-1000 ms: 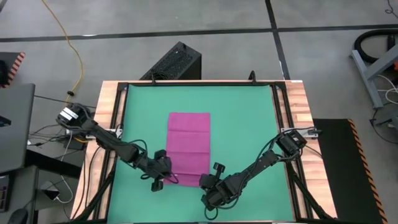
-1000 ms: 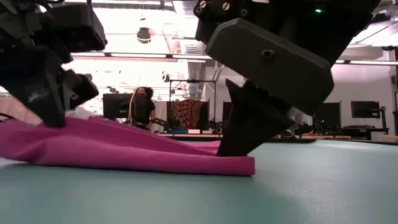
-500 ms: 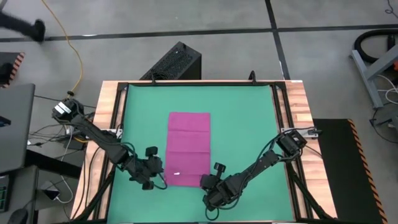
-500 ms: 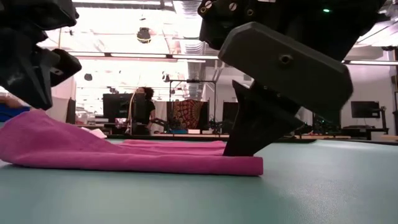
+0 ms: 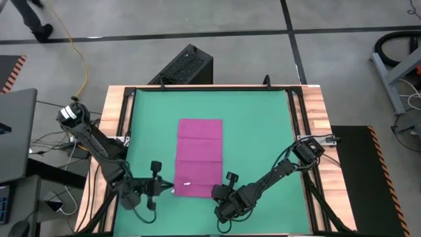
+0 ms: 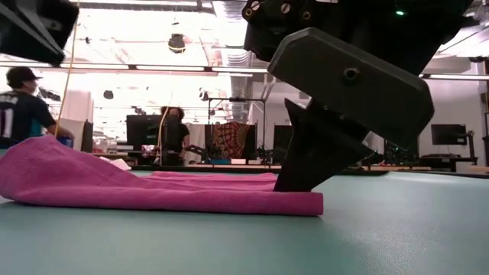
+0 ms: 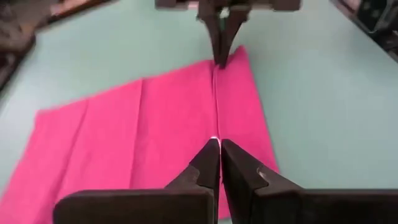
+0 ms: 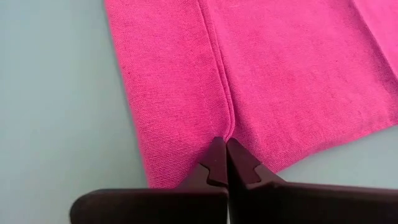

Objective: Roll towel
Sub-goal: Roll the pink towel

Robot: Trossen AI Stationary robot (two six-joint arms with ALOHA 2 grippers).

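The magenta towel (image 5: pixel 199 157) lies flat on the green mat (image 5: pixel 263 131) as a long folded strip, its left part humped in the low view (image 6: pixel 69 172). A crease (image 7: pixel 216 99) runs along it just inside its near edge. My right gripper (image 5: pixel 214 191) is shut at the towel's near right corner. My left gripper (image 5: pixel 168 186) is shut and hangs in the air a little left of the near left corner, pointing across at the towel (image 7: pixel 155 118); its fingers (image 7: pixel 239 165) hold nothing. My right gripper has its shut fingertips (image 8: pixel 214 158) on the crease (image 8: pixel 227 127) just inside the towel's near right corner, where the cloth puckers into them. The fingers slant down from the table's near right side. One layer or several, I cannot tell. The towel stays on the mat (image 6: pixel 294 200).
Wooden rails (image 5: pixel 316 118) frame the mat. A black box (image 5: pixel 187 66) stands beyond the far edge, and a laptop (image 5: pixel 13 131) sits left of the table. In the low view people (image 6: pixel 19 107) stand in the room behind. Bare mat lies right of the towel.
My left gripper has come off the towel's near left corner, drawn back toward the table's left edge, risen and rolled about its own line. The near left part of the towel, raised a second ago, has settled onto the mat as a soft hump. The right gripper kept still.
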